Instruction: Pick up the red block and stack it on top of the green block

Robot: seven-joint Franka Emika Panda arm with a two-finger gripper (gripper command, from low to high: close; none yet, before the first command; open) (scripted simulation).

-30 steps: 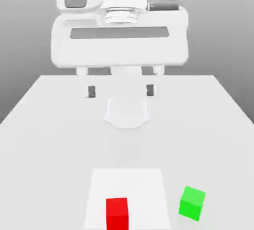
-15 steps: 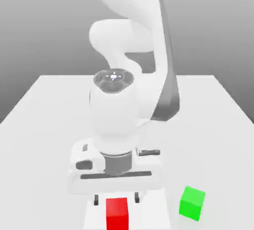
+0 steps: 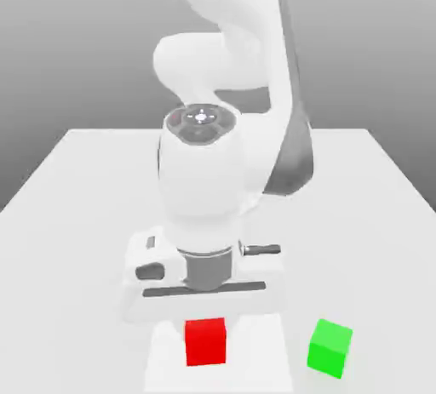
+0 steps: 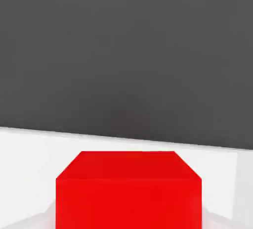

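Now you've got the arm bent low over the near part of the white table, and the gripper sits right down on the red block, its fingers clamped shut on it. Your hand view has that red cube close up and square-on. Off toward the exterior view's right, the green block stands near it, apart and slightly turned, with nothing on top of it.

Simulated test bench: bare white table, blank grey backdrop
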